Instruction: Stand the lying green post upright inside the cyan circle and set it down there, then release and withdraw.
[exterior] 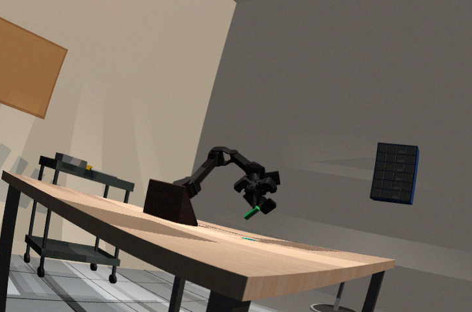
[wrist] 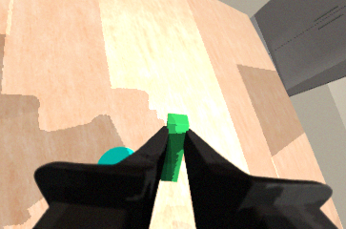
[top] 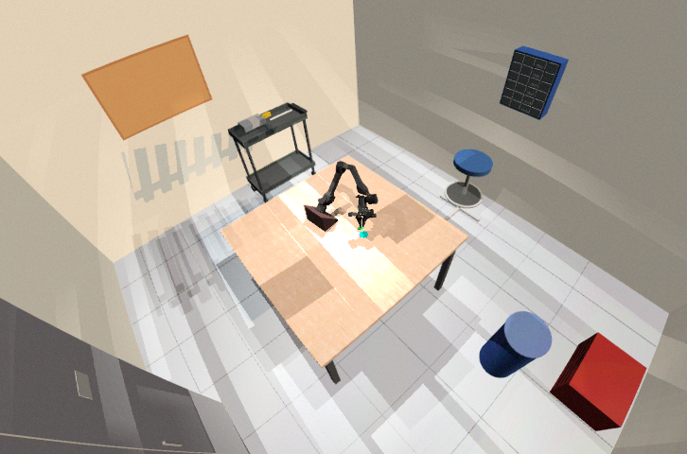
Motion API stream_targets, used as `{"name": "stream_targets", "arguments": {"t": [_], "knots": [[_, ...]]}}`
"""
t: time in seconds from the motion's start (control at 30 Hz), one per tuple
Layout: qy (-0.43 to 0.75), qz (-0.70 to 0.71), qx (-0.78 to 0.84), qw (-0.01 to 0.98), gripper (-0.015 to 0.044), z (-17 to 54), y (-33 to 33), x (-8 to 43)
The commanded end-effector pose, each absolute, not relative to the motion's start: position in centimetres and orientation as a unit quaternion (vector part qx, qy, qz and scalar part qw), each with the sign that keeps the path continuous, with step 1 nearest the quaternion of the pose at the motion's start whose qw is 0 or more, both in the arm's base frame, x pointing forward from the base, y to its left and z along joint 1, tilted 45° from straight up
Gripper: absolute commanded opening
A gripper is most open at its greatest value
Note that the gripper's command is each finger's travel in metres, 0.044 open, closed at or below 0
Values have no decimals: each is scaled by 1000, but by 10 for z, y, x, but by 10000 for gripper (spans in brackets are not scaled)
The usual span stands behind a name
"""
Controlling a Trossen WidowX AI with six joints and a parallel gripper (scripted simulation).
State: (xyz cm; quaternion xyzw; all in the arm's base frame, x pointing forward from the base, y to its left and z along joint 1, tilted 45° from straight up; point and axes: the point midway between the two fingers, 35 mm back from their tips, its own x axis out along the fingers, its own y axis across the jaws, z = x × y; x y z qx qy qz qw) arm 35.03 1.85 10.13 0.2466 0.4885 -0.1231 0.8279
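Observation:
The green post (exterior: 251, 212) (wrist: 177, 123) is held in the air above the table, tilted, with its free end pointing down to the left in the exterior view. It shows as a small green patch (top: 360, 228) in the top view. My gripper (exterior: 257, 207) (wrist: 175, 132) is shut on the post. The cyan circle (top: 362, 234) (exterior: 249, 238) (wrist: 115, 156) lies flat on the table, below the post. In the wrist view it is left of the post, its lower part hidden behind the left finger.
The wooden table (top: 301, 252) (exterior: 151, 235) carries the arm and a dark wedge-shaped block (top: 320, 218) (exterior: 164, 200) beside the arm's base. A cart (top: 280, 171) and a blue stool (top: 472, 162) stand on the floor beyond the table.

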Motion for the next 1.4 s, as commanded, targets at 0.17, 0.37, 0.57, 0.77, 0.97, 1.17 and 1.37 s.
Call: {"name": "stream_targets", "arguments": {"t": [0.17,0.37,0.57,0.77,0.97,1.17,1.37], "knots": [[459,-136,251,841,22,105,19,349],[441,-143,255,849,22,106,19,348],[422,-149,259,856,22,108,20,348],[403,-155,263,863,22,110,20,347],[383,-160,269,869,22,112,20,346],[363,-165,275,875,22,114,21,345],[343,-170,282,880,22,117,21,344]]}}
